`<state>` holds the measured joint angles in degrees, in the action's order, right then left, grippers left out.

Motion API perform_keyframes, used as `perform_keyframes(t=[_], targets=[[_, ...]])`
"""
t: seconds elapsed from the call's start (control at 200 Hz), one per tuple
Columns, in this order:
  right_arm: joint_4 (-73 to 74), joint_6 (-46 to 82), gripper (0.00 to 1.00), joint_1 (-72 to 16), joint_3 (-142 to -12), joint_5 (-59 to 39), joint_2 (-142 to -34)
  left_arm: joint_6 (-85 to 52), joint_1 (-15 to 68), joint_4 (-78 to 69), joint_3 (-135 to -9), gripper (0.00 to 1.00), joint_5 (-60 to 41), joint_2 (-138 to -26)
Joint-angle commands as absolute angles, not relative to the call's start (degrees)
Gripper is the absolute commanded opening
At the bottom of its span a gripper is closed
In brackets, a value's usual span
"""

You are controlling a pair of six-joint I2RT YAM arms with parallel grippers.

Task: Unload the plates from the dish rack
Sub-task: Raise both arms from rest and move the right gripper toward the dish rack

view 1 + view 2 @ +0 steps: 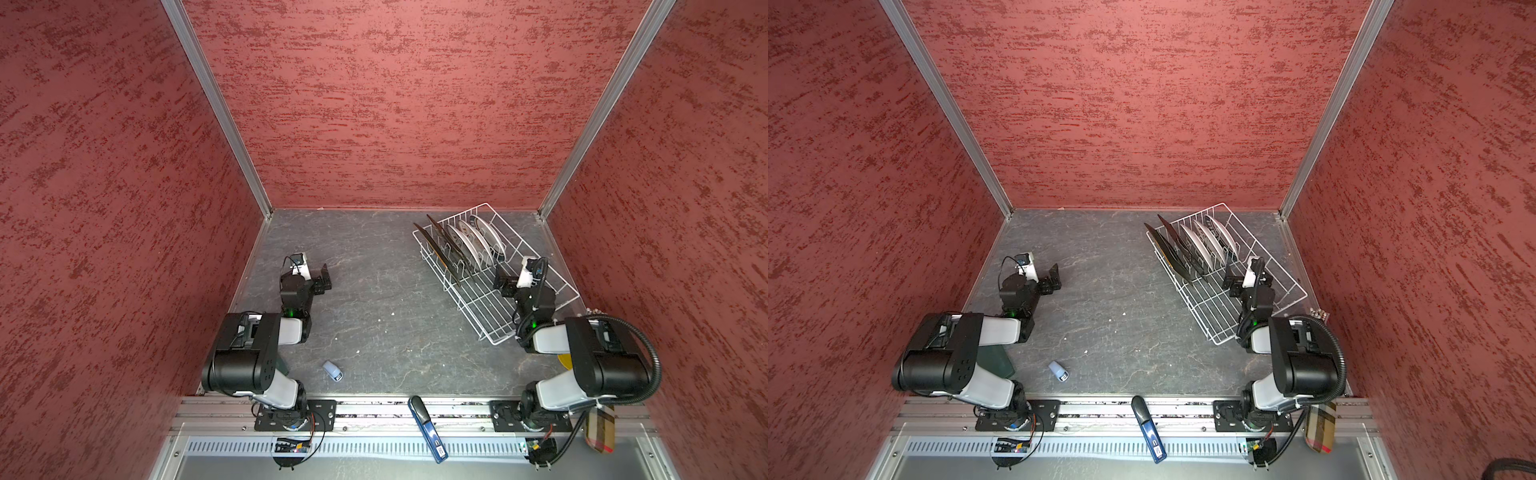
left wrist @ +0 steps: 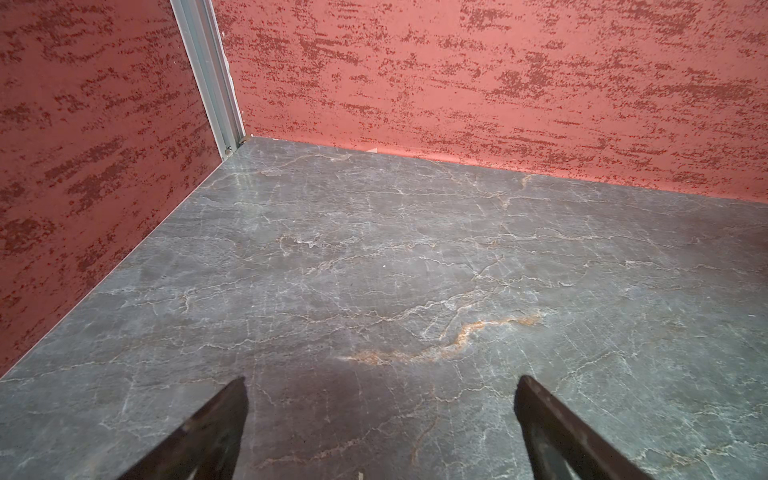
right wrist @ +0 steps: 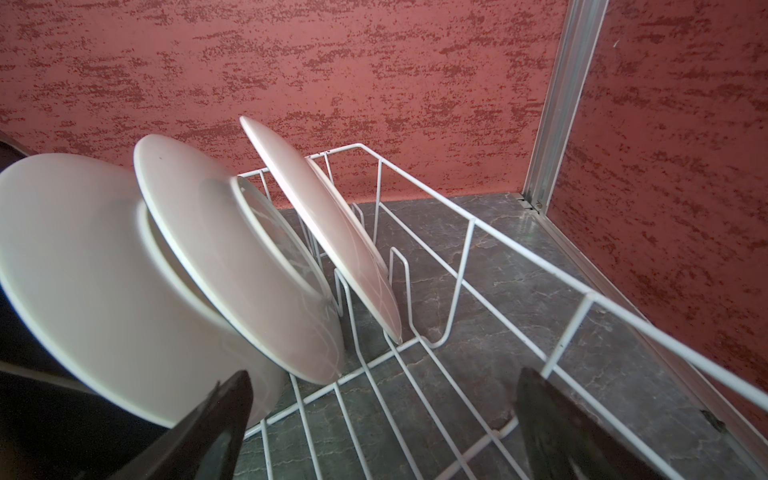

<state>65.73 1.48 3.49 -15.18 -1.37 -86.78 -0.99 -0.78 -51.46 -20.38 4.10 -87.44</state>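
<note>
Standing on edge in the far part of the dish rack (image 1: 478, 305), the five plates (image 1: 465, 245) lean in a row among its upright prongs. In both top views the two at the row's outer end are dark square plates (image 1: 1173, 251), seen nearly edge-on. The other three are round white plates (image 1: 1210, 241), and the markings on their faces are too small to make out. The rack sits askew on the grey marbled counter (image 1: 374, 270), with the far right corner of the red-walled cell just beyond it.

The right claw (image 1: 502, 282) hangs over the bare wire floor of the rack, just on the near side of the plates. Its jaws are spread wide with nothing between them. Its wrist view looks along the rack's rim at the pale undersides of the three round plates. There the nearest round plate (image 3: 104, 270) overlaps one dark fingertip (image 3: 220, 415), and whether they touch cannot be told. A dark plate (image 3: 37, 399) shows behind that nearest round one.

The left claw (image 1: 325, 277) is well apart from the rack, out to its left over open counter. Its jaws are likewise spread wide and hold nothing. Its wrist view shows marbled counter and red wall beyond the fingertips.

A small pale-blue object (image 1: 332, 371) lies on the counter well clear of the rack, on its near left side. A blue-and-black tool (image 1: 426, 428) rests across the front rail, nearer the robot than the rack.
</note>
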Motion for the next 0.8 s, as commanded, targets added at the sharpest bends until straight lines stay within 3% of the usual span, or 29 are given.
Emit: perform_keyframes(t=[0.0, 0.225, 0.401, 0.797], targets=[[65.9, 0.7, 0.99, 3.6, -16.1, -0.8, -88.3, -0.6, -0.7, -52.5, -21.0, 0.99, 4.2, -87.9], [66.2, 0.5, 0.99, 3.4, -15.7, -1.4, -87.8, 0.2, 0.1, -52.0, -21.1, 0.99, 5.5, -86.4], [57.8, 0.4, 0.99, 3.5, -17.6, -1.0, -80.9, -1.9, 0.4, -37.9, -25.8, 0.99, 12.1, -80.1], [43.2, 2.9, 0.99, 3.5, -23.6, -2.9, -71.4, -1.6, 4.0, -23.3, -30.0, 0.99, 14.7, -69.2]])
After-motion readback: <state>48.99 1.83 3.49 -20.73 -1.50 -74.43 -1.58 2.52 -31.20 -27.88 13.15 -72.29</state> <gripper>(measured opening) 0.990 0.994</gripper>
